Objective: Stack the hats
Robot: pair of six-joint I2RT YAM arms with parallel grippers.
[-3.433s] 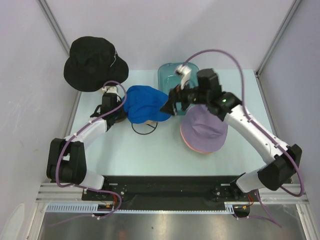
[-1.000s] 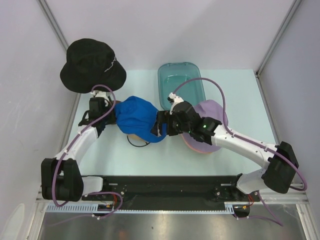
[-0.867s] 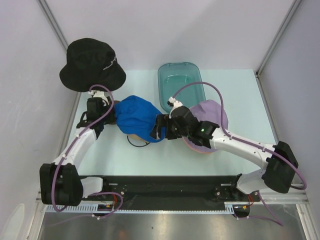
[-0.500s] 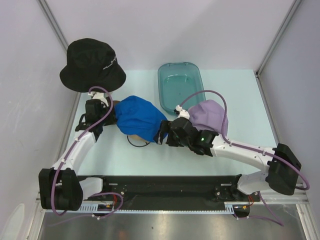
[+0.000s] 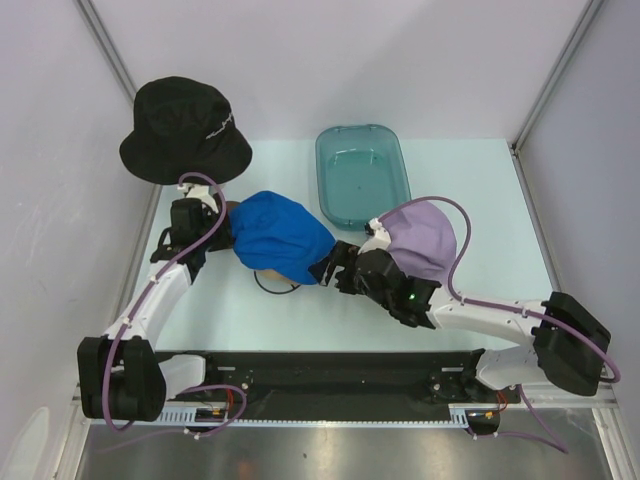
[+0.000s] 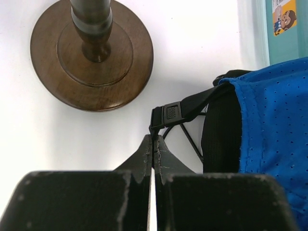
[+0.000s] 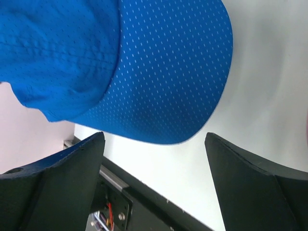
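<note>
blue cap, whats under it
Under the near edge of the blue cap a tan edge peeks out, and a thin black loop lies on the table beside it. The cap covers the rest, so what the tan thing is cannot be told.

The black bucket hat [image 5: 180, 125], with small white lettering on one side, sits crown up at the far left corner. The blue cap [image 5: 280, 235], of perforated mesh, lies left of centre with its crown bulging up, its brim [image 7: 183, 86] pointing right and its buckled black strap [image 6: 192, 103] trailing left. The lavender bucket hat [image 5: 420, 238] lies crown up to its right, near it but apart.
</note>
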